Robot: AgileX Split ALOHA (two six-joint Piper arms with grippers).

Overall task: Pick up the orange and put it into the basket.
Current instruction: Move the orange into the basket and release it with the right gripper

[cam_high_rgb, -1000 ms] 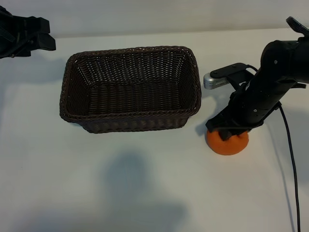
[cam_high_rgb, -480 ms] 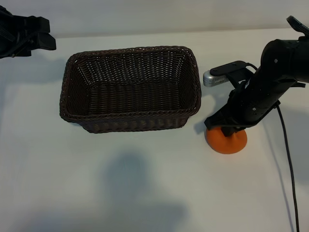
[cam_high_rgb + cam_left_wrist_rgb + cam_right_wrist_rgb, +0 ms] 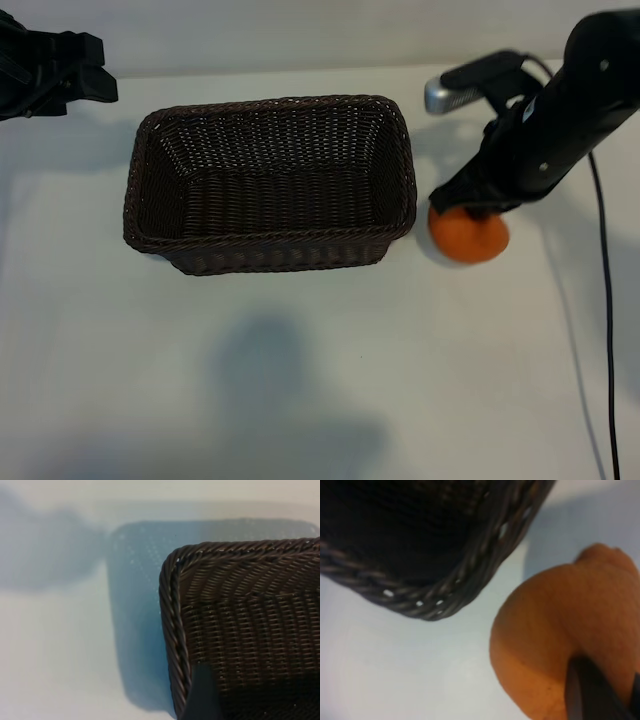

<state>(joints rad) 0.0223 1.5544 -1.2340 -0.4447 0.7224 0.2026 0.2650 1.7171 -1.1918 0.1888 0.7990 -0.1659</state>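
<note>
The orange (image 3: pixel 468 236) is in the grip of the right gripper (image 3: pixel 478 205), whose fingers are pinched in on its top; the wrist view shows a dark fingertip pressed against the skin of the fruit. It hangs just beside the basket (image 3: pixel 270 255), off the basket's right-hand short side and near its front corner, and it looks to me to be clear of the table (image 3: pixel 300 400), though I can't be sure how high. So the pick-up seems done. What is left is the carry over the braided rim and the release inside; the basket itself holds nothing yet.

The left gripper (image 3: pixel 78 68) sits parked well away, beyond the basket's far left corner, its fingers spread and holding nothing.

The table is a plain white matte top, bare apart from the basket, the orange and soft shadows, one broad grey patch lying in front of the basket. A black cable trails down the table on the far side of the orange from the basket. Behind the basket, a pale wall meets the table edge.
</note>
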